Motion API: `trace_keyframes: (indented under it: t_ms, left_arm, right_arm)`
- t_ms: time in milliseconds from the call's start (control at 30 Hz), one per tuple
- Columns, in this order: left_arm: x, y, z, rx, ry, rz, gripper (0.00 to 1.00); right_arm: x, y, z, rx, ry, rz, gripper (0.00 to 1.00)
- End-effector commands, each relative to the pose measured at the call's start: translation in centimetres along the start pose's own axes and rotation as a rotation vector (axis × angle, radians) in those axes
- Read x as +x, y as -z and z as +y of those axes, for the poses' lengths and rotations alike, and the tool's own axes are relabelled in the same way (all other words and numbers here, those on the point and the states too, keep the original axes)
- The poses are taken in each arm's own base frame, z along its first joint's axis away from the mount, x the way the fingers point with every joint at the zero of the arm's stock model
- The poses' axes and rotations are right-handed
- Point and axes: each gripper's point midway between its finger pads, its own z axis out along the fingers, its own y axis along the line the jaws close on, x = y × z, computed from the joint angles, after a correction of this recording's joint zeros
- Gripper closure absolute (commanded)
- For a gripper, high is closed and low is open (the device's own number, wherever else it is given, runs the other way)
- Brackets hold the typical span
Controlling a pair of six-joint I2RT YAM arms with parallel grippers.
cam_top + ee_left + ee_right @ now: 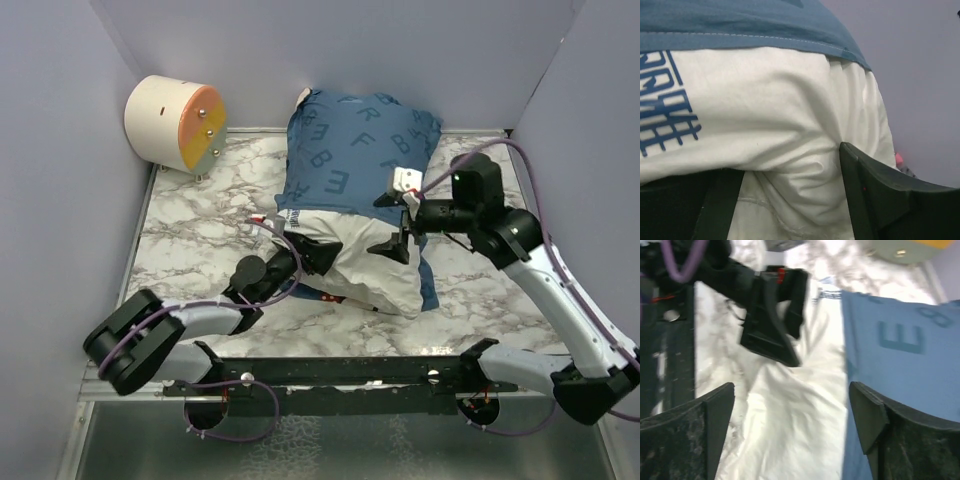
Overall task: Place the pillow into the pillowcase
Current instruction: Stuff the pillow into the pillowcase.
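In the blue pillowcase (350,145), plump white pillow (365,265)

R gripper (790,435) open over pillow (790,415)

Table (200,225): flat top with a white-and-grey marble pattern, walled by plain lavender panels at the left, back and right; a dark rail runs along its near edge. Resting on it: one pillowcase (350,150), blue with darker blue letters, lying at the back centre and reaching to the rear wall; one pillow (375,270), white and plump, its far part inside the pillowcase, its near end protruding onto the marble toward the front, with blue print near one edge. One cream cylinder (170,120) with an orange and yellow face, at the back left corner, well apart from the pillowcase.
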Motion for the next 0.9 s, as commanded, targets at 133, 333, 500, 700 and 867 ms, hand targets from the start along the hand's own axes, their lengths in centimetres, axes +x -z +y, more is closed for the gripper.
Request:
trace_keyframes:
  t_ms: [133, 333, 500, 700, 867]
  left_arm:
    - [3.3, 6.1, 2.8, -0.216, 0.079, 0.235, 0.01]
    - [1.4, 8.9, 0.2, -0.181, 0.206, 0.216, 0.04]
    - [-0.7, 10.0, -1.6, -0.143, 0.303, 0.147, 0.05]
    - [0.1, 7.6, -3.4, -0.132, 0.283, 0.217, 0.04]
    - [0.4, 2.8, -4.1, -0.145, 0.227, 0.227, 0.02]
  right_arm:
    - [4.1, 1.3, -7.8, 0.414, 0.145, 0.154, 0.00]
    - [5.5, -0.2, -10.8, 0.477, 0.120, 0.196, 0.07]
    - [7.4, -0.9, -12.5, 0.529, 0.068, 0.251, 0.43]
    - [7.0, -3.0, -8.3, 0.295, 0.010, 0.179, 0.93]
    - [5.7, -3.5, -4.0, 0.095, -0.030, 0.096, 0.99]
